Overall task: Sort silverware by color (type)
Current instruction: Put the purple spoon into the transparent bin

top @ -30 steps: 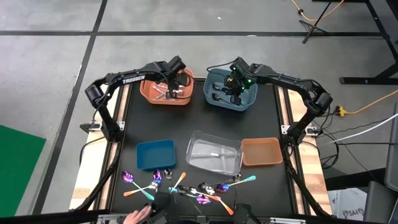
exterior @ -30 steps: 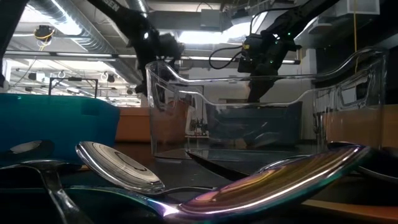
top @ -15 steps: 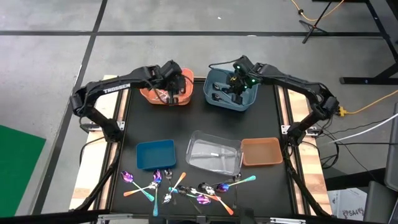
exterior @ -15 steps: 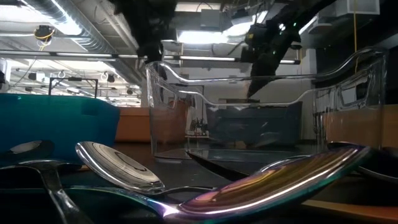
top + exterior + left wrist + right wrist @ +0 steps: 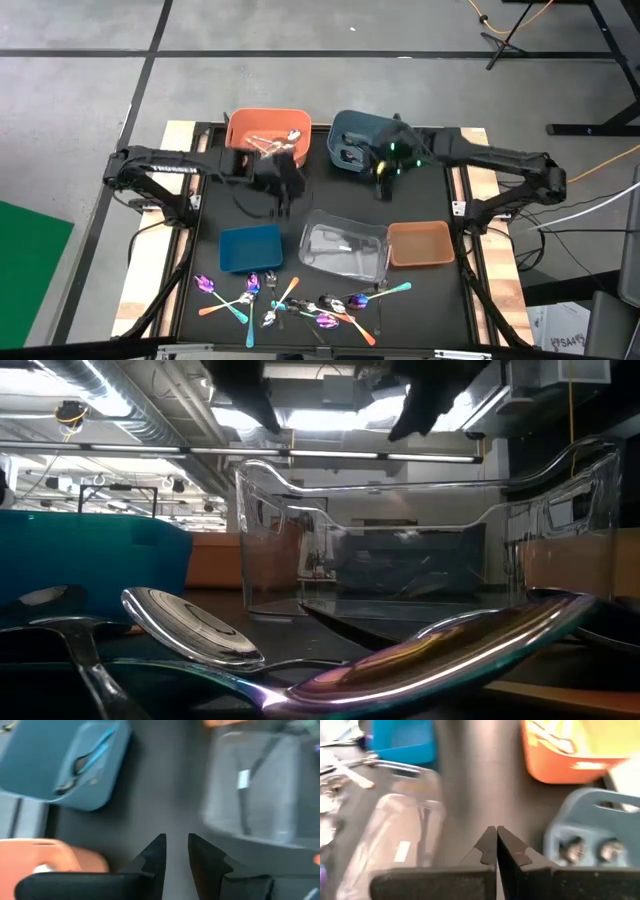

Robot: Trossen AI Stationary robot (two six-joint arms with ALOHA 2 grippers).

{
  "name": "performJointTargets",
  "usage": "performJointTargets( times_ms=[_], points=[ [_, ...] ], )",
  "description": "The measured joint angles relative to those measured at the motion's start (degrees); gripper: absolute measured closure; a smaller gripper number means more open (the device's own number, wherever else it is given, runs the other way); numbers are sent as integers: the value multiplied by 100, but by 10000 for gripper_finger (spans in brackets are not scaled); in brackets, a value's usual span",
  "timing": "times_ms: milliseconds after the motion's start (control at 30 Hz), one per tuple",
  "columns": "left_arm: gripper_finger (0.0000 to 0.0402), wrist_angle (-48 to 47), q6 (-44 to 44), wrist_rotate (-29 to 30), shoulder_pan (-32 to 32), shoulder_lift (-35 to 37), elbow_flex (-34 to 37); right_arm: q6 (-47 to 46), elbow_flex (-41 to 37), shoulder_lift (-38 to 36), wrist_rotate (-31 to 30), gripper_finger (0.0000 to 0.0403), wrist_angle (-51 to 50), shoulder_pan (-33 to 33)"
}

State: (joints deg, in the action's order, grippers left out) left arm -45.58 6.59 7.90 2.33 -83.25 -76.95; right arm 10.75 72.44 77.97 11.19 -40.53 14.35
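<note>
The silverware (image 5: 290,300) lies scattered along the near edge of the table: purple-teal, silver, orange-handled and teal-handled spoons and forks. More pieces lie in the orange bin (image 5: 268,135), the grey-blue bin (image 5: 355,145) and the clear bin (image 5: 345,250). My left gripper (image 5: 287,190) hangs open and empty over bare tabletop, between the orange bin and the clear bin; the left wrist view shows the gap between its fingers (image 5: 176,842). My right gripper (image 5: 384,180) hangs shut and empty just near of the grey-blue bin; its fingertips meet (image 5: 496,832).
A blue bin (image 5: 250,247) and a brown bin (image 5: 420,243) flank the clear bin in the near row. Bare black tabletop (image 5: 330,195) lies between the far and near rows of bins. In the low view a large spoon (image 5: 190,625) lies close in front.
Both grippers have left the far bins, risen and swung toward the near edge and the table's middle: the left from over the orange bin, the right from over the grey-blue bin. A person's hand at the near edge has gone from view.
</note>
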Motion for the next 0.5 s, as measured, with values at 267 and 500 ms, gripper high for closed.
performJointTargets(
  times_ms=[267, 500],
  points=[
    [327, 11, -1670, 641, -1584, -3, 0, -510, 0, -2, -788, 402, -2, -1873],
    [327, 28, -2880, 1461, -2514, -40, 2, -1155, 0, 0, -1199, 402, 11, -3030]
  ],
)
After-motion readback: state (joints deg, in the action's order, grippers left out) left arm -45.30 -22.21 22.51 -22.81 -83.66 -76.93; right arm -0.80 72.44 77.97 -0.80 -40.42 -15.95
